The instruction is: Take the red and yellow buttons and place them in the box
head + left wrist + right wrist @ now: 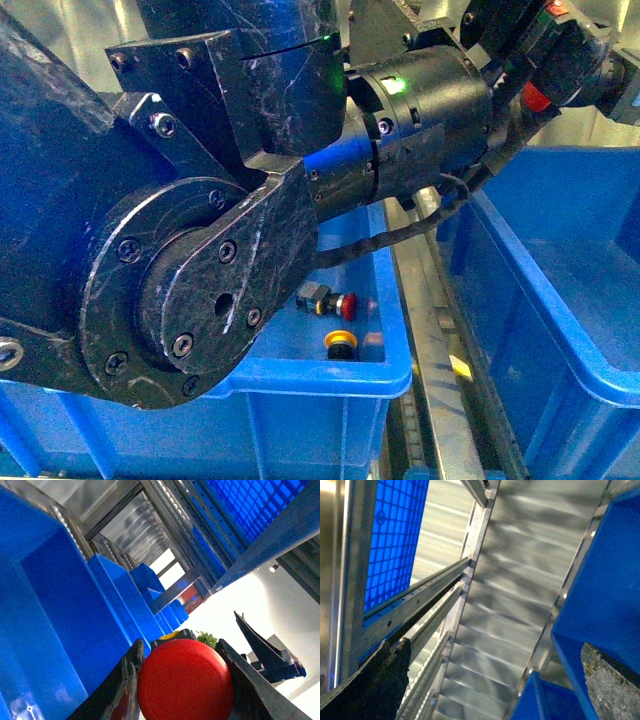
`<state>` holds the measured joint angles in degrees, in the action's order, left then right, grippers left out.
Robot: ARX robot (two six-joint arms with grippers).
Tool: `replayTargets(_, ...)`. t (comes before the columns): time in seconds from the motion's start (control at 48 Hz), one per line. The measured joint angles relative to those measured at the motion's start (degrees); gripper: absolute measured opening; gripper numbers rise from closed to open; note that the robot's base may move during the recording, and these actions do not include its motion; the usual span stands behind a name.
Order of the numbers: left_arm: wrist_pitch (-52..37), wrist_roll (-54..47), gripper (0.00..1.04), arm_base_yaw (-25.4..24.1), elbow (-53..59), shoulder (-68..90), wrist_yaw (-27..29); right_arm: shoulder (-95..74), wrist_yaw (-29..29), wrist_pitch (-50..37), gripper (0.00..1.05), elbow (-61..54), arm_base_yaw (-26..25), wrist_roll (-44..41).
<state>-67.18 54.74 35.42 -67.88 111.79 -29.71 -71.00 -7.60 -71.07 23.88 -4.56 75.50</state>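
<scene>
In the left wrist view my left gripper (180, 645) is shut on a red button (185, 682), whose domed cap fills the gap between both fingers (125, 685). A sliver of yellow (170, 635) shows just behind it. The front view shows a second red button (340, 303) lying on its side and a yellow button (340, 341) inside the near blue bin (330, 380). A large blue box (560, 300) stands to the right of that bin. My right gripper (495, 680) is open and holds nothing.
Black arm joints (200, 270) fill most of the front view and hide much of the near bin. A metal rail (440, 380) runs between the two bins. A row of blue bins (115, 600) and shelf frames (420, 605) surrounds both wrists.
</scene>
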Motion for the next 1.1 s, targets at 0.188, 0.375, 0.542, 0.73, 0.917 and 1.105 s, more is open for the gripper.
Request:
replayTargets(0.188,-0.4,0.1,0.34,0.1,0.0,0.0,0.3,-6.8,-3.2,-2.7,0.98,3.6,4.3,4.2)
replayTargets(0.375,-1.2,0.6,0.34,0.4,-0.7,0.9,0.1,-10.5,-5.2,-4.1,0.98,6.2,7.8,6.1)
replayTargets(0.542,-1.5,1.2,0.34,0.4,-2.3,3.4,-0.2,-13.2,-7.0,-4.5,0.98,8.4,11.7,6.6)
replayTargets(0.73,-1.9,2.0,0.34,0.4,-4.7,5.0,-0.5,-14.9,-7.9,-5.2,0.98,9.7,15.4,7.3)
replayTargets(0.917,-2.1,2.4,0.34,0.4,-6.3,6.4,-0.6,-15.5,-8.9,-5.7,0.98,9.8,17.9,7.6)
replayTargets(1.105,-2.0,2.6,0.34,0.5,-6.9,7.5,-0.7,-15.5,-9.0,-5.8,0.98,10.3,19.8,7.6)
